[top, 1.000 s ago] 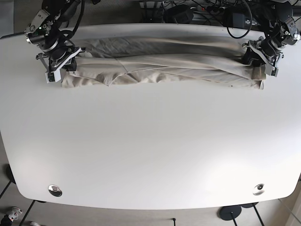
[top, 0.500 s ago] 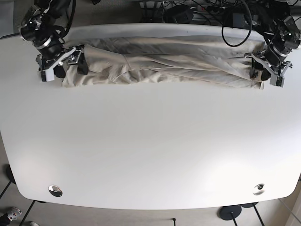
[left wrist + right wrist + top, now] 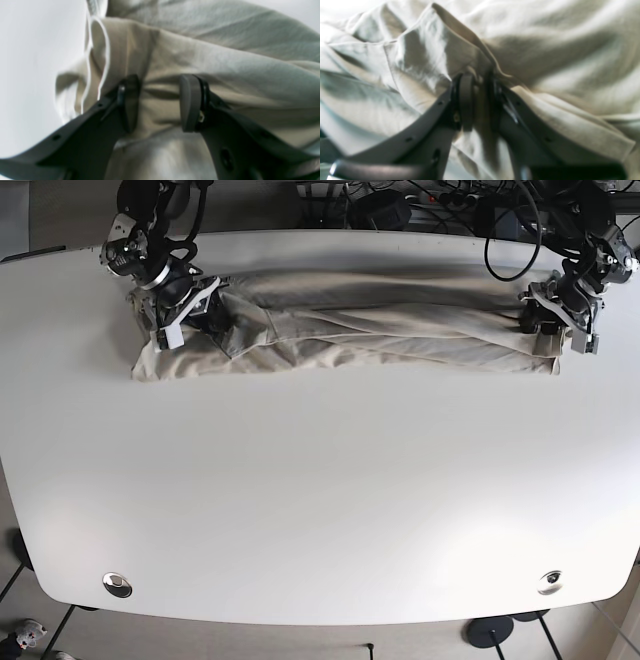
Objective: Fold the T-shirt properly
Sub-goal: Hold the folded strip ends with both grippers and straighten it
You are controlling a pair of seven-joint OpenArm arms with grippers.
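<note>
The beige T-shirt (image 3: 380, 330) lies as a long, wrinkled band across the far part of the white table (image 3: 320, 480). At the band's left end in the base view, my right gripper (image 3: 190, 320) is over the cloth. In the right wrist view the right gripper (image 3: 482, 102) is shut on a raised fold of the T-shirt (image 3: 545, 50). My left gripper (image 3: 553, 330) is at the band's right end. In the left wrist view the left gripper (image 3: 160, 102) has its pads a little apart with a thick bunch of T-shirt (image 3: 225, 62) pinched between them.
Dark cables and equipment (image 3: 430, 205) crowd the space just beyond the table's far edge. Two round metal fittings (image 3: 118, 584) (image 3: 550, 582) sit near the front edge. Both arm bases reach in from the far corners.
The right gripper has moved inward. The left gripper has shifted slightly toward the far edge. The stretched band is about as long as before.
</note>
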